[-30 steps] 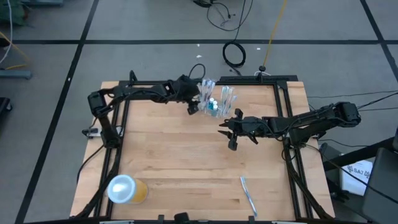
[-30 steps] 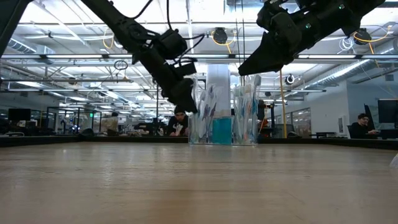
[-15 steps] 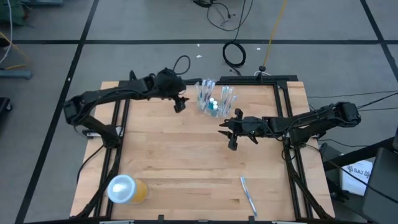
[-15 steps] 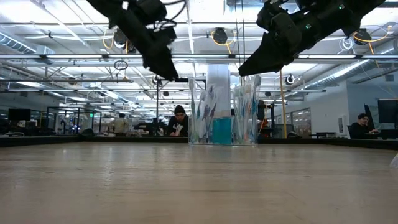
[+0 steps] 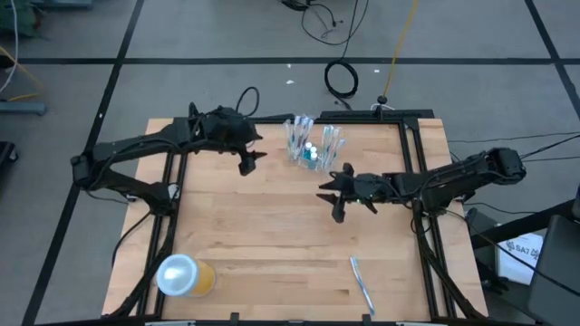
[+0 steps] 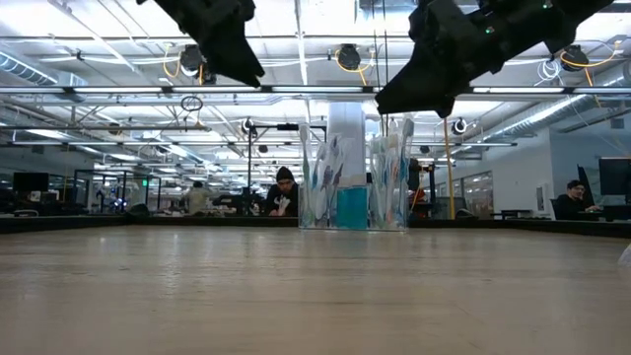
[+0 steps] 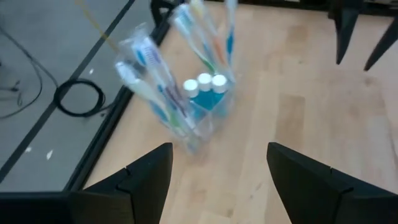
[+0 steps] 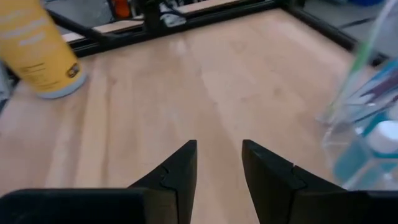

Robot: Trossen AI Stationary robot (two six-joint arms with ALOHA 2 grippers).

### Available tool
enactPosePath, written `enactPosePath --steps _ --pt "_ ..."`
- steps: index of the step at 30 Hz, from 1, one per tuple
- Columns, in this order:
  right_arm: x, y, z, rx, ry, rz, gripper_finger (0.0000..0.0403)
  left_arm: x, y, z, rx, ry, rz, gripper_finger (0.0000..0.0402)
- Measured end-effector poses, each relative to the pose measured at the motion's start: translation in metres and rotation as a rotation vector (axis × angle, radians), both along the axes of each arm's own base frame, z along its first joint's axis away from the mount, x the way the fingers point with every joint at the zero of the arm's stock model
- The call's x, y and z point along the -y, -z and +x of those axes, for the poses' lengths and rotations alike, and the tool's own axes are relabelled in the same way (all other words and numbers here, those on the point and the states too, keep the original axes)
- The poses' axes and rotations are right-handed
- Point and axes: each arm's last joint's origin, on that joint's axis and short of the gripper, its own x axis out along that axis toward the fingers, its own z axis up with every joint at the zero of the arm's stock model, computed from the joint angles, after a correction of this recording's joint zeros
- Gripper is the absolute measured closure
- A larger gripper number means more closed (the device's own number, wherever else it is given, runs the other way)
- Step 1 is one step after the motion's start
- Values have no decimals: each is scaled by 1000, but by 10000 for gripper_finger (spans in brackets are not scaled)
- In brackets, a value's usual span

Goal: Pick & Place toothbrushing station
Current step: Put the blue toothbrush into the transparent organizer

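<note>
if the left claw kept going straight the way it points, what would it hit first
Probably the clear cup of toothbrushes and teal tubes: it sits dead ahead between the open left claw fingers, though depth is unclear.

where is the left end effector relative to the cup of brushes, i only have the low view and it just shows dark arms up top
Observer: From above, the left end effector sits beside the clear cup, on the left arm's side, not touching it.
Operator: is it holding anything
Observer: No. Its wrist view shows open fingers with nothing held between them.
Operator: any brushes lying loose
Observer: Yes, a loose toothbrush lies flat near the table's front edge, on the right arm's side.
Operator: and the right one
Observer: The right end effector hangs empty just in front of the cup, fingers parted.
</note>
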Motion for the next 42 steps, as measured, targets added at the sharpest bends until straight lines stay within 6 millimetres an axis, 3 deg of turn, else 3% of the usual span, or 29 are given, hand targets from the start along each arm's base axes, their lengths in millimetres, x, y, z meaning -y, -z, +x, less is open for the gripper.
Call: enactPosePath --steps 4,13,22,28,38,42 --pt "-13 -1 0 19 -40 11 284 9 19 4 -36 54 11 133" --pt "-35 -6 -3 62 -20 36 286 25 59 13 64 108 25 133" --pt "-62 -26 -1 123 -90 44 319 35 54 19 127 152 47 133" --pt "-84 -24 12 80 -139 142 330 35 48 22 190 165 92 133" --pt "-144 18 40 -213 -234 577 331 33 47 22 193 182 134 133" --pt "-170 24 38 -361 -320 666 331 33 45 23 216 183 145 133"
